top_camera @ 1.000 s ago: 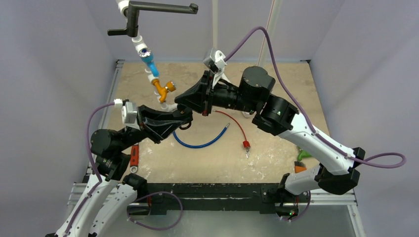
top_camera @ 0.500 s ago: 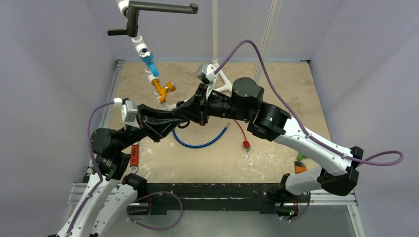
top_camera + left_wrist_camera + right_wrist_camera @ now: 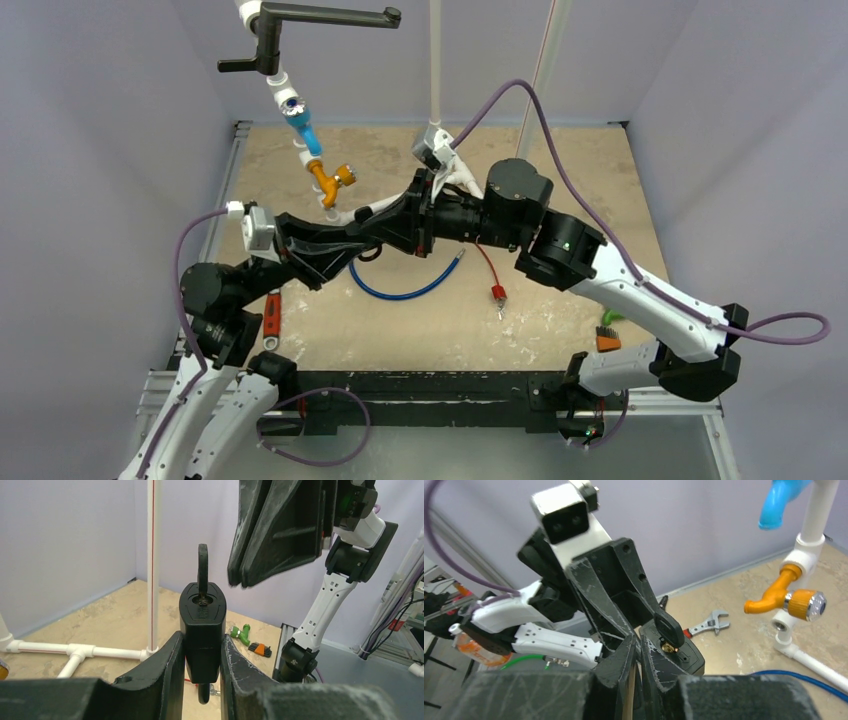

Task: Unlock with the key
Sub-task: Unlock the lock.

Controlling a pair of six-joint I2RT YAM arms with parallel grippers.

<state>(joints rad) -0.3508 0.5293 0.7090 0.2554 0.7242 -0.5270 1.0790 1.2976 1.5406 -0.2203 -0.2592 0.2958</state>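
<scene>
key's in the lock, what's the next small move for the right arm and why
Probably open the right gripper and bring its jaws around the key: it stands in the padlock the left gripper clamps, and the nearly shut jaws sit beside it.

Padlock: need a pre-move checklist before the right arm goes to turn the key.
1. padlock gripped by left gripper: ok, clamped between both fingers, keyhole end up.
2. key seated in the keyhole: ok, it stands upright in the lock.
3. right gripper on the key: not ok, it hangs beside and above the key, not touching it.
4. Right jaws open enough to take the key head: not ok, they are closed together and empty.
5. shackle released: cannot tell, only its tip shows below the left fingers.
</scene>
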